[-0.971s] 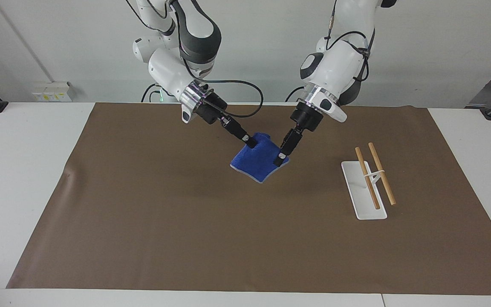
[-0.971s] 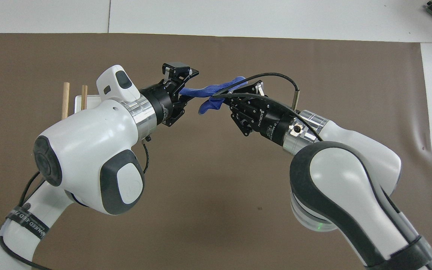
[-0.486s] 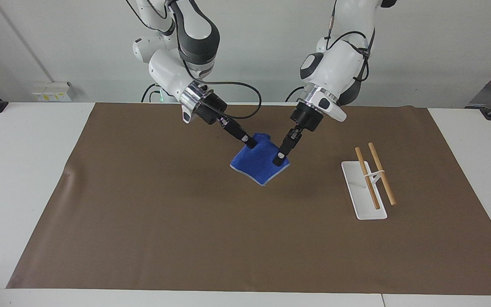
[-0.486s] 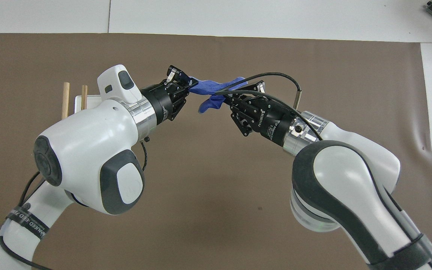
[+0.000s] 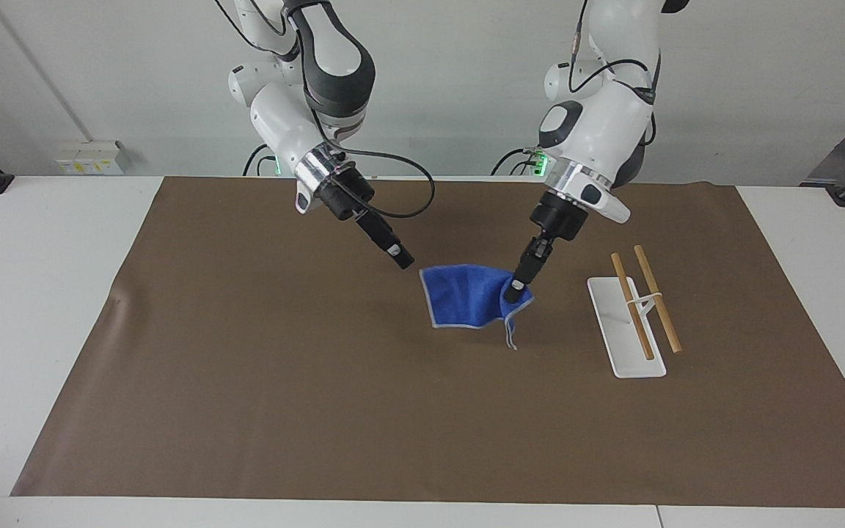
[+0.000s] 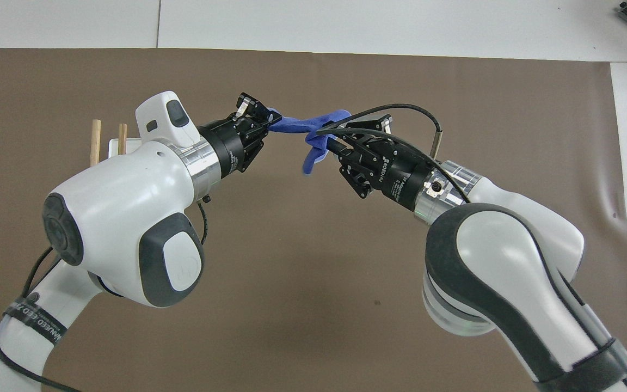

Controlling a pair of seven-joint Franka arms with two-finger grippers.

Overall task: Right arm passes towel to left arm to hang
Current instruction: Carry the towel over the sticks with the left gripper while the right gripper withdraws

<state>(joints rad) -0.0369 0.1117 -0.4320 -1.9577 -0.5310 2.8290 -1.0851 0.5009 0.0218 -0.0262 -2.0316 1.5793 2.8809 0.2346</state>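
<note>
White surface (image 5: 48,308), most of it under a brown mat (image 5: 305,381), w/ a small wrinkle at the mat edge toward right arm's end. On the mat toward left arm's end: white stand (image 5: 624,345) w/ flat base, two wooden bars (image 5: 657,297) across its post.

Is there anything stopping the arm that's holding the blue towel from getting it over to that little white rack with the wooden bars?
Probably not. The left gripper holds the towel in the air, the rack stands close by toward its end, with only bare mat between. The right gripper hangs apart from the towel.
</note>
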